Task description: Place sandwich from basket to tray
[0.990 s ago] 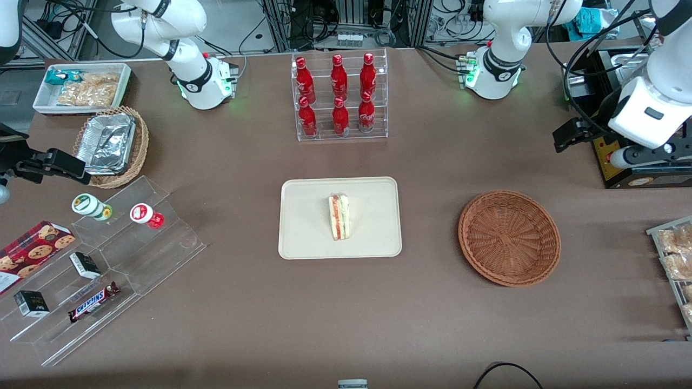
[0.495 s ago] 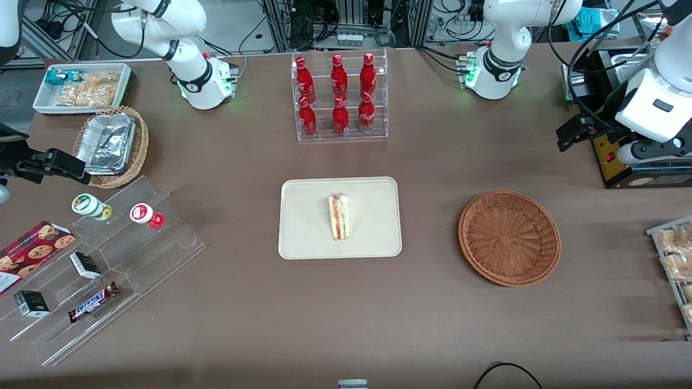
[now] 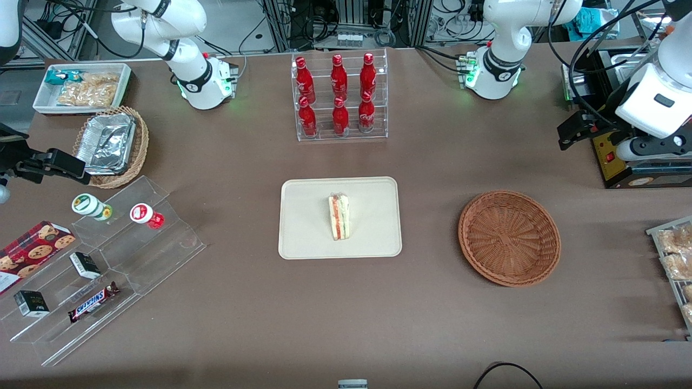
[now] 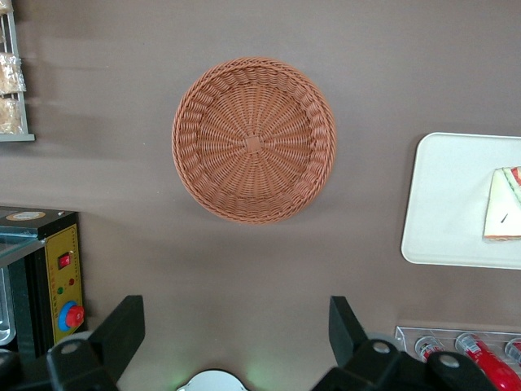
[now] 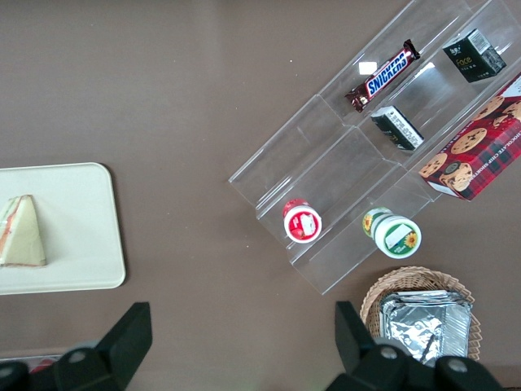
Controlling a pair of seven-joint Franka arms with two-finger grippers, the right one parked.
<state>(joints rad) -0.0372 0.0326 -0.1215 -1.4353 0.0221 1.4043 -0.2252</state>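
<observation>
So the gripper (image 4: pixel 232 334) was hanging high up over the working arm's end of the table, fingers (image 4: pixel 122 330) spread wide apart with nothing between them, just bare brown table (image 3: pixel 432 324) showing through the gap. In the front view you could spot that gripper (image 3: pixel 573 129) as a black bit sticking out from the white arm, above the table next to a black box (image 3: pixel 621 162) with a yellow panel and a red button. Looking down from the wrist camera, the basket (image 4: pixel 254 140) sat on the table with nothing in it, the woven bottom fully visible. From the front, that basket (image 3: pixel 509 237) was nearer to the camera than the gripper and well apart from it. The sandwich (image 3: pixel 339 217) was lying flat on the tray (image 3: pixel 303 232), roughly in the middle of it, the red and green filling stripes facing up. The tray was mid-table, well apart from the basket, with bare table between them. Farther from the camera than the tray stood a clear rack of red bottles (image 3: pixel 339 94). Over at the parked arm's end there was a clear stepped display (image 3: pixel 108 270) with a Snickers bar (image 3: pixel 93 301) on it, plus a lighter wicker basket with foil trays (image 3: pixel 111 145).
</observation>
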